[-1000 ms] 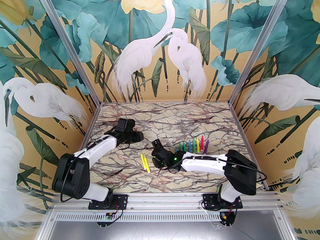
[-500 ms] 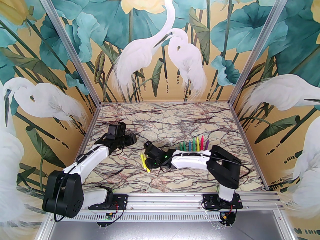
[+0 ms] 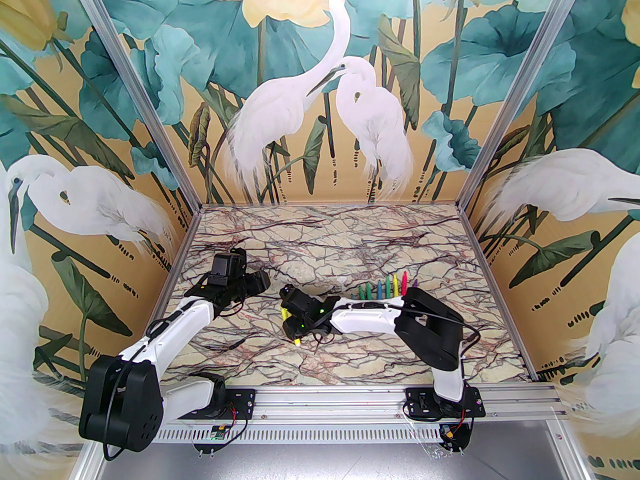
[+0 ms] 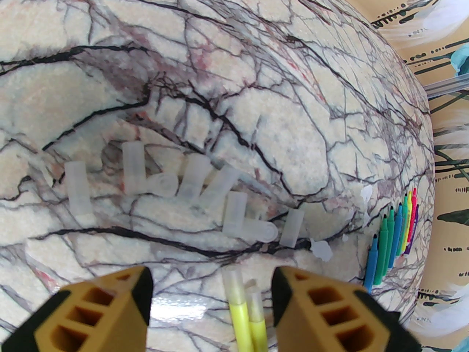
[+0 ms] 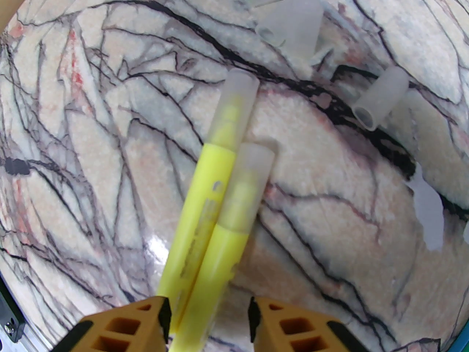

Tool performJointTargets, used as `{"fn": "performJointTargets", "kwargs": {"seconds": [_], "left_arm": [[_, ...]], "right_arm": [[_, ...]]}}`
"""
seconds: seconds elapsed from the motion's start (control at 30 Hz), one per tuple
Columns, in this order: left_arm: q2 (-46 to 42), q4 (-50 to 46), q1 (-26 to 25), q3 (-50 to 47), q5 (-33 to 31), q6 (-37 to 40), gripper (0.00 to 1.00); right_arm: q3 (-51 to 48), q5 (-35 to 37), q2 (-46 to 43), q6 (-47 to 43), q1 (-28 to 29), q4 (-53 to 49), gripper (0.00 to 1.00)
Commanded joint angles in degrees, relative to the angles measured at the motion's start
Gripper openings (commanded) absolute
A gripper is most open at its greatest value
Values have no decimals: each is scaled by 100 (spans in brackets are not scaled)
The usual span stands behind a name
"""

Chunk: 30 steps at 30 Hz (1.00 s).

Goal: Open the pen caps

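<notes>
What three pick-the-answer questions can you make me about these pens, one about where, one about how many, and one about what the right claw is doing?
1. Where does the row of uncapped pens lie?
A) on the right part of the table
B) by the near left corner
C) on top of the left arm

2. How many yellow pens have caps on?
A) none
B) two
C) five

3. How does the right gripper stand?
A) shut on a blue pen
B) shut on a loose cap
C) open, over the yellow pens

Answers:
1 A: the top view shows the row right of the middle.
2 B: the right wrist view shows two side by side, each with a clear cap on its tip.
3 C: its fingers stand apart, with a gap showing beside the pens.
</notes>
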Motion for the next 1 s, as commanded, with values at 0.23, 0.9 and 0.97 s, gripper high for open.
{"fn": "performJointTargets", "kwargs": {"seconds": [0.23,0.9,0.97], "left_arm": [[-88,130,49,-67,-113,-16,61],[22,192,49,-77,-15,-13,61],[27,186,49,-68,-8,-14,61]], "right_arm": [[301,216,258,-70,22,-506,40],[-65,166,-108,-69,84,-463,37],[-116,166,-154,-60,87,-435,37]]}}
